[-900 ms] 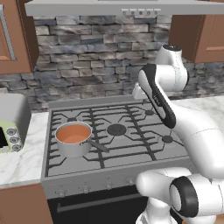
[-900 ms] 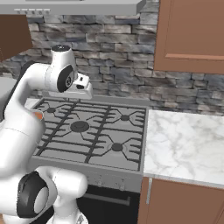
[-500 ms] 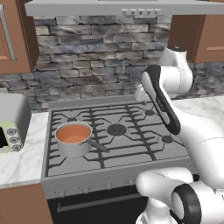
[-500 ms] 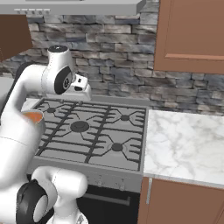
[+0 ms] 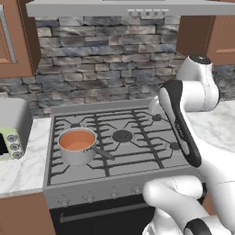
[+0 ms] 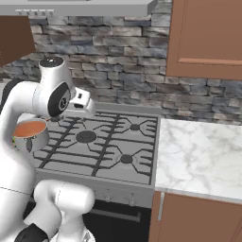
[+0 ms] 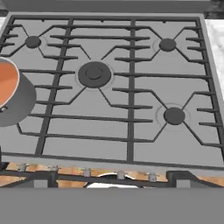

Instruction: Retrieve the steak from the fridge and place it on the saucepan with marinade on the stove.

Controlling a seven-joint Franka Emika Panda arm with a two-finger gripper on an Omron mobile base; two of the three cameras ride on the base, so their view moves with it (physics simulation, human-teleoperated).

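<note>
The saucepan [image 5: 75, 155] stands on the front left grate of the stove [image 5: 137, 142]. Its long dark handle [image 5: 103, 154] points toward the middle of the stove and a little to the front. The marinade [image 5: 77, 140] lies in it as a smooth orange-red disc that reaches the rim all around.

The white arm bends over the right side of the stove. The gripper [image 6: 85, 103] hangs above the grates, well apart from the saucepan. From where I look, I cannot tell whether its fingers are apart or together, because the arm covers them.

In the hand view the big middle burner [image 7: 94, 74] is near the centre, and the saucepan is cut by the left edge.

A pale-green toaster oven [image 5: 9, 137] stands on the counter left of the stove. A marble counter [image 6: 198, 156] lies just beside the stove on the right, and a stone wall [image 5: 101, 59] is behind.
</note>
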